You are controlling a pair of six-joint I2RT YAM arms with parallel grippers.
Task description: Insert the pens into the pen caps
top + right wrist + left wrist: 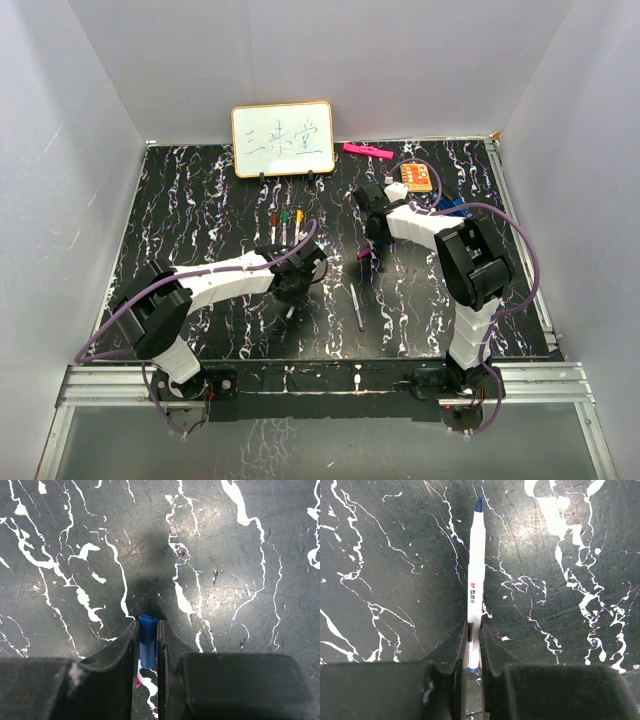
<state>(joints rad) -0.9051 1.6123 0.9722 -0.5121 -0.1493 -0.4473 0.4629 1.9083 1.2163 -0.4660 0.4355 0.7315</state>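
Left gripper [474, 642] clenched on rear end of thin white blue-tipped marker pen [476, 575], left of centre. Right gripper [148, 637] clamped on short blue plastic cap [147, 624], right of centre. Pen and cap well apart. Thin purple-tipped pen [357, 305] lay loose on black marbled table [200, 200], near centre.

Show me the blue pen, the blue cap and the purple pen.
Blue pen [476, 575]: left wrist view, mid barrel.
Blue cap [147, 632]: right wrist view, its side.
Purple pen [357, 307]: top view, mid barrel.
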